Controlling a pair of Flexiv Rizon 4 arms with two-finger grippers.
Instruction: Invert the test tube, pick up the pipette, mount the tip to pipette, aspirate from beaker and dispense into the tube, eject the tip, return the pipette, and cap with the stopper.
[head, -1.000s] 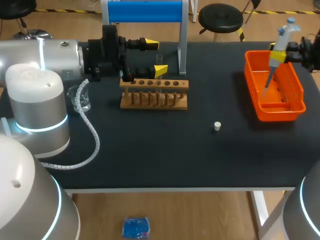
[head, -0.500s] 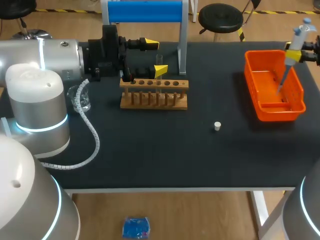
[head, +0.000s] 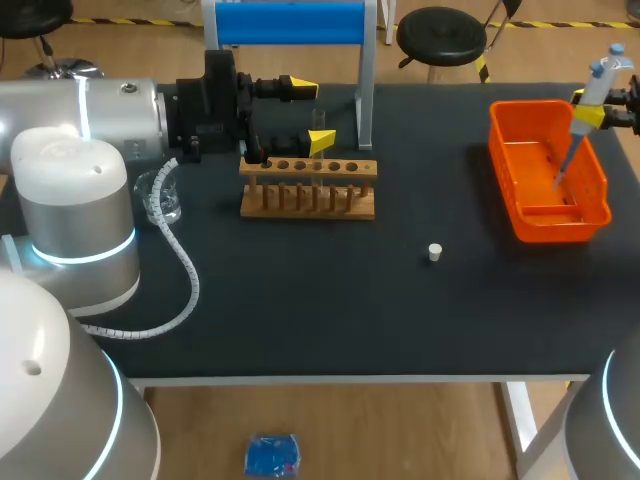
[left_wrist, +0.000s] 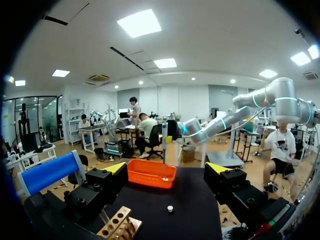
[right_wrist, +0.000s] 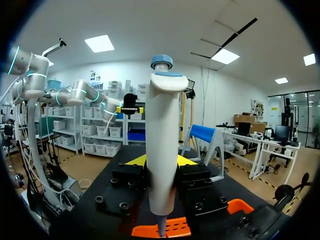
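Head view: right fingers (head: 585, 115) clenched on the upright pipette (head: 598, 78) over the orange bin (head: 503, 160) at 2 o'clock, left fingers (head: 322, 142) released.

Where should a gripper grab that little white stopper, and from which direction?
Take the stopper across its round sides, coming straight down from above. It stands alone on the table, apart from the wooden rack and the orange tray, so there is likely room on either side; it sits too low for a sideways approach.
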